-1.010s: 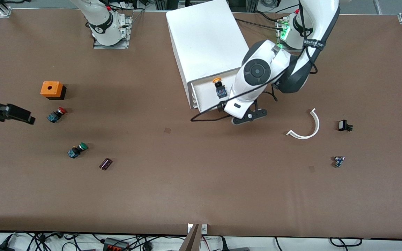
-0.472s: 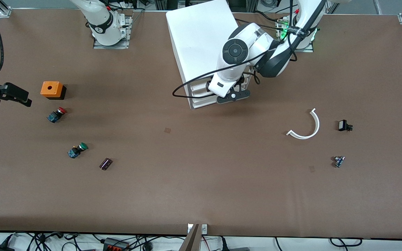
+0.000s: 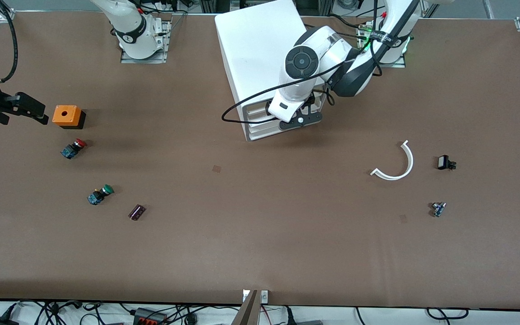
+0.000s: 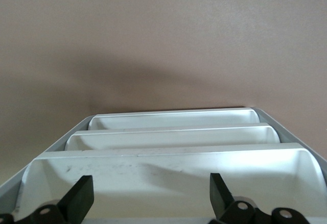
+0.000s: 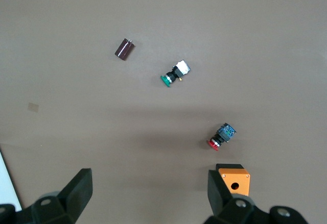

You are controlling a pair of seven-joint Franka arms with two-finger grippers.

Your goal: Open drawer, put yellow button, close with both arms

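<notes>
The white cabinet point(image 3: 260, 49) stands between the arms' bases. Its top drawer point(image 3: 255, 109) sits pushed in, level with the two lower drawers. The yellow button is hidden. My left gripper point(image 3: 294, 118) is at the cabinet's front. In the left wrist view it point(image 4: 150, 201) is open, its fingers point(image 4: 82, 198) spread over the top drawer's front point(image 4: 168, 173) and holding nothing. My right gripper point(image 3: 20, 106) hangs in the air at the right arm's end of the table, beside the orange box point(image 3: 67, 115). In the right wrist view it point(image 5: 149, 193) is open and empty.
A red-capped switch point(image 3: 73, 148), a green-capped switch point(image 3: 99, 194) and a brown cylinder point(image 3: 136, 211) lie nearer the front camera than the orange box. Toward the left arm's end lie a white curved strip point(image 3: 397, 164) and two small dark parts point(image 3: 445, 162) point(image 3: 438, 208).
The top drawer stood open with the yellow button in it. My left gripper pushed it shut. My right gripper moved toward the arms' bases, up beside the orange box.
</notes>
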